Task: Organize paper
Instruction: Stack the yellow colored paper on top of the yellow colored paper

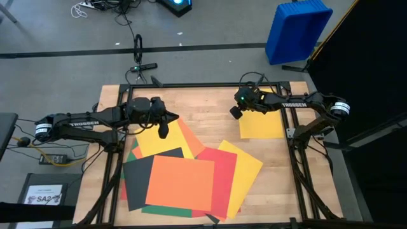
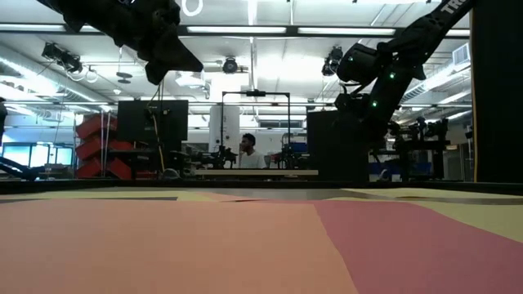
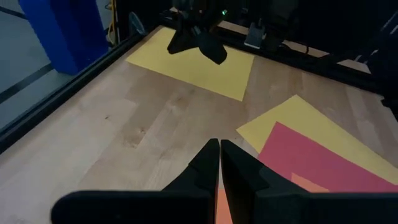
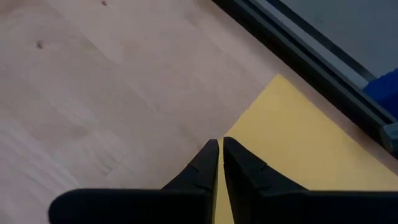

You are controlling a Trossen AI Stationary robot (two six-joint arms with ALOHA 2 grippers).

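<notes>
A loose pile of coloured paper lies overlapping on the near half of the table: an orange sheet [image 1: 181, 183] on top, red [image 1: 221, 175], yellow [image 1: 245, 166], black [image 1: 141, 175], green [image 1: 164, 210] and another yellow [image 1: 152, 141]. A single yellow sheet [image 1: 262, 122] lies flat by the right edge, apart from the pile. My left gripper [image 1: 163, 130] is shut and raised over the pile's far-left part [image 3: 219, 146]. My right gripper [image 1: 235, 112] is shut, above the single yellow sheet's [image 4: 298, 149] corner [image 4: 220, 144]. The low view shows both grippers well above the tabletop.
Bare wood [image 1: 206, 111] lies between the pile and the single yellow sheet. Black frame rails [image 1: 299, 159] run along the table's sides. A blue bin [image 1: 296, 28] stands on the floor beyond the far right corner. A white "SA2" sheet [image 1: 44, 196] lies off the table's left. A person [image 2: 248, 151] sits far behind.
</notes>
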